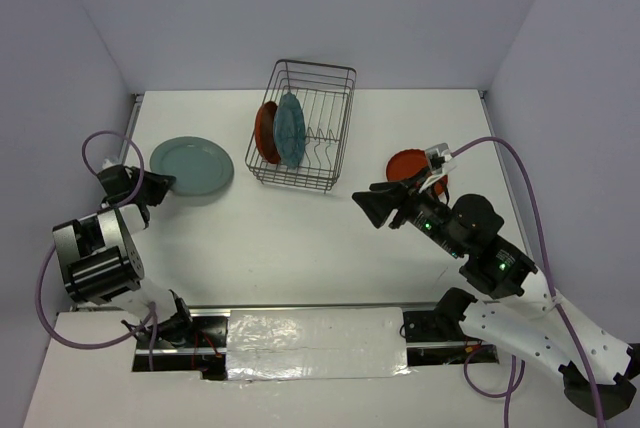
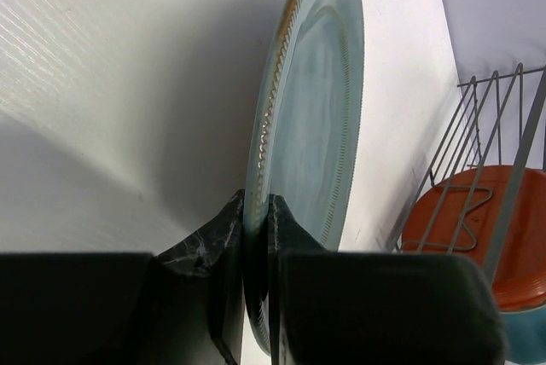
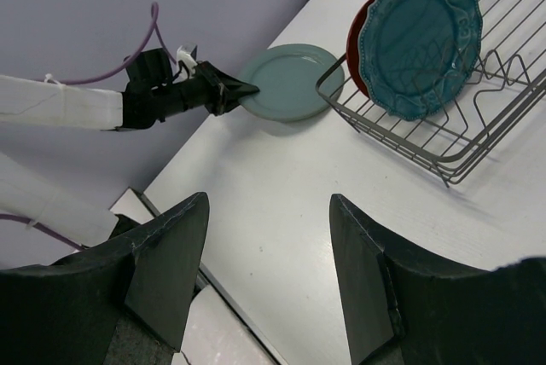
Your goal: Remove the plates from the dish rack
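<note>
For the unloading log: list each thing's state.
Dark wire dish rack: holds two plates.
Dark teal scalloped plate: upright in rack.
Orange-red plate beside it: upright in rack.
Second orange-red plate: flat on table, unloaded.
Pale grey-teal round plate: out of rack, rim gripped.
Left gripper: jaws shut on pale plate.
Right gripper: jaws open, empty.

Dish rack [image 1: 300, 176] holds orange plate [image 1: 265, 134], blue plate [image 1: 290, 128]; grey plate [image 1: 195, 163], second orange plate [image 1: 405, 163] outside.

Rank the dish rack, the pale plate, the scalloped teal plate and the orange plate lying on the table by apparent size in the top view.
1. dish rack
2. pale plate
Not ranked: the scalloped teal plate stands in the rack and shows narrow, and the orange plate is partly hidden, so their order is unsure.
</note>
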`<state>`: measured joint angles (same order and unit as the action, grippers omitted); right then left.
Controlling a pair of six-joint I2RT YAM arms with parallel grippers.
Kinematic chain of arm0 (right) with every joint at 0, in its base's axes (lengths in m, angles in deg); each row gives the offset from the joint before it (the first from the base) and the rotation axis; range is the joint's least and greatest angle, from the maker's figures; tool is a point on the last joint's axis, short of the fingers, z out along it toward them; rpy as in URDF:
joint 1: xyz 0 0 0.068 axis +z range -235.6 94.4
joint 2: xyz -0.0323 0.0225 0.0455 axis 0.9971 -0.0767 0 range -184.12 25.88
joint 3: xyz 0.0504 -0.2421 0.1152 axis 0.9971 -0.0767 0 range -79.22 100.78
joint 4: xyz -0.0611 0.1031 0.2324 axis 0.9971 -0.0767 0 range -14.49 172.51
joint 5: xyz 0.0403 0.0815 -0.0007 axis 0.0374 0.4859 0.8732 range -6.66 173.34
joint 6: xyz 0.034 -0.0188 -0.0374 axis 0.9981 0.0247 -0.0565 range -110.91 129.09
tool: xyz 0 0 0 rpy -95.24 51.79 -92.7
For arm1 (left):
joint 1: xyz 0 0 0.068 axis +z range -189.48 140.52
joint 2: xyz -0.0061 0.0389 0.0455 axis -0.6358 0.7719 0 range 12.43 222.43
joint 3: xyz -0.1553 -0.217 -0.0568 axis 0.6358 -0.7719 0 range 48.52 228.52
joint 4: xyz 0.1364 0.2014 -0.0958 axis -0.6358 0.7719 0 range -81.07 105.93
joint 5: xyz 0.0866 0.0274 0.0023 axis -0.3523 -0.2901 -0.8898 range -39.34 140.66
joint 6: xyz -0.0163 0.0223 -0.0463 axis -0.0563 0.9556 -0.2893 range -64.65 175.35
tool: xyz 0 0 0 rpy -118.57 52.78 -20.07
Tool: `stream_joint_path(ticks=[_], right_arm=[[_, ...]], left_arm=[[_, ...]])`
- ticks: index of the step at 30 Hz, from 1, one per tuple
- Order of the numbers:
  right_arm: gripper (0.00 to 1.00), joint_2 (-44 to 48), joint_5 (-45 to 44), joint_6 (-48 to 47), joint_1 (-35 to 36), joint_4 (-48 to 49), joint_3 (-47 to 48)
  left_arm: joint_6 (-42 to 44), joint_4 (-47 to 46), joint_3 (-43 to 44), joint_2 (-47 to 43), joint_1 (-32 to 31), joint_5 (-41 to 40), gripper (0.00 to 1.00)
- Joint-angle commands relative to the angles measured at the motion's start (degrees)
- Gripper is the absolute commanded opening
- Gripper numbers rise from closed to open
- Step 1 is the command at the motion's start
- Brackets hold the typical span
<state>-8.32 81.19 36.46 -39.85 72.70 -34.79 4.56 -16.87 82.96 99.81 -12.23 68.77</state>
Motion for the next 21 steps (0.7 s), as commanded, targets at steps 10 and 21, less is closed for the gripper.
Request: stream_joint_path(ticks=[10,21], right_arm=[[0.66,-0.70,0.04,-0.83,0.21,2.95,0.22],[0.66,-1.49,-0.48,-1.10,0.12,1.98,1.01]], left_arm=[[1.47,-8.30,3.36,5.88,0.79,2.64,0.43],[7.01,5.40,8.18,5.09,-1.14,-5.70,0.64]])
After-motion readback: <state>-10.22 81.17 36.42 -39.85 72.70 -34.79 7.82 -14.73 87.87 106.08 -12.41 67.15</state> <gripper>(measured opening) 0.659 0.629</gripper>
